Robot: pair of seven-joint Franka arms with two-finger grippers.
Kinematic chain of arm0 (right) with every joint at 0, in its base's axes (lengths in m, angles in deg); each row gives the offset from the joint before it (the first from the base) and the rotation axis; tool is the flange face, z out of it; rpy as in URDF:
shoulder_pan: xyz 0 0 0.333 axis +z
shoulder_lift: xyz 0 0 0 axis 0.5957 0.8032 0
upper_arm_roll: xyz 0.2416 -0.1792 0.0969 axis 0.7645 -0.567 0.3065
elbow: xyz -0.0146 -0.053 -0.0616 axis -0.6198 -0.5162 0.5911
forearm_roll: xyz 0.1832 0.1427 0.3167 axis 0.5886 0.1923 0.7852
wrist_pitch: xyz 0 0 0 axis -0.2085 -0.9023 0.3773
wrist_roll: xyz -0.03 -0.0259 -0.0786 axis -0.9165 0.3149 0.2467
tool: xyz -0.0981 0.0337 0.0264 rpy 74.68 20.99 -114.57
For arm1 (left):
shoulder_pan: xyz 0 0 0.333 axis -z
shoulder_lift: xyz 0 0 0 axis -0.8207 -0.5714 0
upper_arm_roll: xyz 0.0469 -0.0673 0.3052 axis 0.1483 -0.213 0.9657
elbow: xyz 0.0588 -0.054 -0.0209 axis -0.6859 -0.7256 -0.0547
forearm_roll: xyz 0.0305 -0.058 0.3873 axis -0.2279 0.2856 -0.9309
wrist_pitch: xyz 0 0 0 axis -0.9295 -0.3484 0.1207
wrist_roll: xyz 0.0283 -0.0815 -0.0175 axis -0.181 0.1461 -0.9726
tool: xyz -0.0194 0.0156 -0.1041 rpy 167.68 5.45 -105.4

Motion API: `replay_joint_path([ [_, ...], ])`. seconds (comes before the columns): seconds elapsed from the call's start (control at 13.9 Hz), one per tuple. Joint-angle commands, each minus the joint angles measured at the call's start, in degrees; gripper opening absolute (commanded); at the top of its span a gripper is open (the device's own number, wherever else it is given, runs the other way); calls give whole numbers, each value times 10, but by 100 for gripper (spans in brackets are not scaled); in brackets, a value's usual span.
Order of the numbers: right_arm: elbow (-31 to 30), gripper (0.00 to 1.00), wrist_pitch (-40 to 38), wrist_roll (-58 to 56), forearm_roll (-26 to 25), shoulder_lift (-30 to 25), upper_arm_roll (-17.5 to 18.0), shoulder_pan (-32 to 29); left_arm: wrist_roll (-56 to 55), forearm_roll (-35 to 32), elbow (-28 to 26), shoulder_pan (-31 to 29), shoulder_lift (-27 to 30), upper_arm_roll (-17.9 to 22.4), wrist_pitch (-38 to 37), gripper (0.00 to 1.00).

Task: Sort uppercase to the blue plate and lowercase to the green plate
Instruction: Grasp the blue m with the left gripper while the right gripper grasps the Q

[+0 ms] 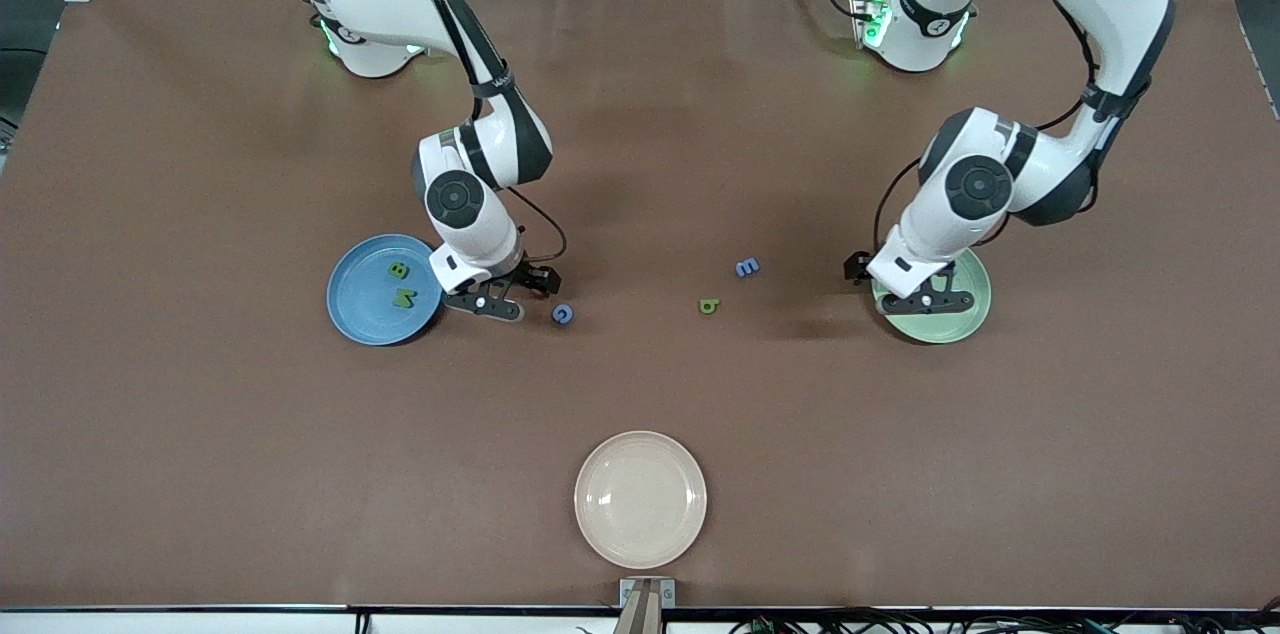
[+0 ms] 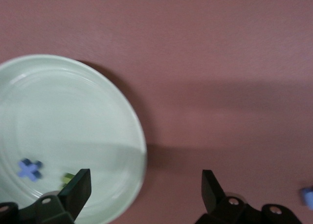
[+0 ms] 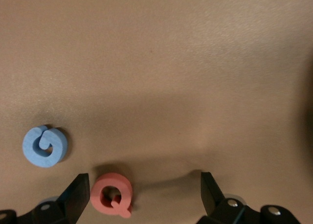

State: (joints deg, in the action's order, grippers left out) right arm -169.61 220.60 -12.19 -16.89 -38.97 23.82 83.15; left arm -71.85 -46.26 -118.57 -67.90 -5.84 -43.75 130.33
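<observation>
A: Where is the red Q (image 3: 112,193) relative to the right gripper (image 3: 142,197)?

B: It lies on the brown table (image 1: 200,464) between the gripper's spread fingers (image 3: 78,190), close to one of them; nothing is gripped. The blue G (image 1: 563,314) lies just beside it on the table. In the front view that gripper (image 1: 500,299) sits low between the blue plate (image 1: 362,314) and the G.

A: And the left gripper (image 2: 144,192)?

B: Over the rim of the green plate (image 1: 962,322), at the edge toward the right arm's end of the table. It is open and empty, one finger (image 2: 78,187) above the plate, the other above bare table.

A: Count the letters.

B: Eight. Two green capitals, a B (image 1: 398,270) and an N (image 1: 404,297), in the blue plate. A blue x (image 2: 29,168) and a green piece (image 2: 68,177) in the green plate. On the table: the Q, the G, a blue m (image 1: 747,267) and a green b (image 1: 709,306), the m and b lying between the two plates. Three plates: blue, green, and a cream plate (image 1: 640,499) nearest the front camera.

A: What does one view miss?

B: The front view hides the Q and the green plate's letters; only the wrist views show them. The green piece is partly covered by the finger, so I cannot read it.
</observation>
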Motion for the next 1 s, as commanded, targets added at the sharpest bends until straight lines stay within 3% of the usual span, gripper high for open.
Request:
replay_joint_path([
  [0.0, 14, 97, 7, -1, 20, 14, -4, 14, -139, 6, 44, 53, -44, -1, -11, 99],
  [0.29, 17, 96, 10, -1, 38, 15, -5, 32, -292, 3, 105, 128, -103, 1, -9, 99],
  [0.43, 16, 84, 11, -1, 38, 18, -5, 32, -324, -2, 131, 155, -133, 3, -8, 99],
  [0.57, 17, 52, 11, -4, 38, 21, -5, 32, -343, -6, 143, 180, -151, 13, -7, 99],
  [0.72, 18, 9, 8, -1, 38, 21, -5, 32, -361, -27, 143, 217, -157, 46, -2, 99],
  [0.79, 18, 1, 3, -1, 39, 21, -5, 28, -379, -29, 144, 230, -162, 55, 3, 99],
  [0.93, 17, 0, 0, -11, 38, 14, -8, 21, -385, -33, 143, 241, -164, 64, 4, 98],
])
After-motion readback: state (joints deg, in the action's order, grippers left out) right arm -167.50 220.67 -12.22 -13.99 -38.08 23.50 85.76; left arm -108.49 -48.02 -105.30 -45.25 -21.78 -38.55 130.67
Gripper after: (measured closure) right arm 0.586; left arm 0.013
